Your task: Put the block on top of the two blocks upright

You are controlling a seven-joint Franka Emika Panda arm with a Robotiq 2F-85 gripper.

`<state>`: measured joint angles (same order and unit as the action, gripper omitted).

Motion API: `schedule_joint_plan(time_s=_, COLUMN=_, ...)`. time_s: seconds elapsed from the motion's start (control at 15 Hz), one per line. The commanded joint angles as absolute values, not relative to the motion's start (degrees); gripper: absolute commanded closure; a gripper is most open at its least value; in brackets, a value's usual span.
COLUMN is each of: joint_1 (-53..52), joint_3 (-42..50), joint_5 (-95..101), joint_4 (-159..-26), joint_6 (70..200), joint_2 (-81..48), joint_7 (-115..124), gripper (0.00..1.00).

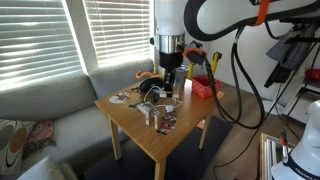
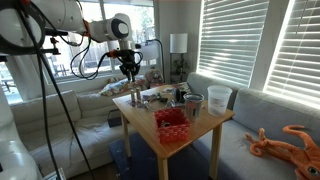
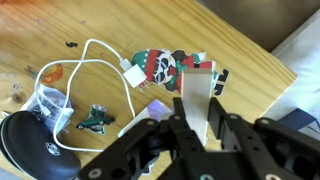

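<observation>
The black two-fingered gripper (image 3: 198,124) is closed partway, its fingers (image 3: 228,128) pressed against the two sides of a pale rectangular wooden block (image 3: 197,95). The block stands on end between them and sticks out past the fingertips. In both exterior views the gripper (image 1: 170,86) (image 2: 130,69) hangs above the light wooden square table (image 1: 140,135), with the block clear of the surface.

Just beyond the held block, on the tabletop, lies a flat, colourful printed cut-out.

To one side of the gripper, a white cable (image 3: 95,48) loops across the wood next to a crumpled clear plastic bag (image 3: 50,100). A round black object (image 3: 35,150) lies closer to the gripper's base. A small green figure (image 3: 97,121) lies between the bag and the fingers. Well away from the gripper, a red mesh basket (image 2: 172,125) sits near the table's edge.
</observation>
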<state>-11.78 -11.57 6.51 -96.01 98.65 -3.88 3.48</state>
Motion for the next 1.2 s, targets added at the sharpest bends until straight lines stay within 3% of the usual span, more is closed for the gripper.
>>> schedule_joint_plan(time_s=0.0, joint_1=-13.2, joint_3=-12.2, joint_5=7.2, joint_4=-97.4, joint_6=98.6, joint_2=-3.4, joint_7=13.2, gripper=0.93)
schedule_joint_plan(time_s=1.13, joint_1=-14.1, joint_3=-11.6, joint_5=9.0, joint_4=-101.2, joint_6=111.8, joint_2=-7.0, joint_7=25.4, gripper=0.93)
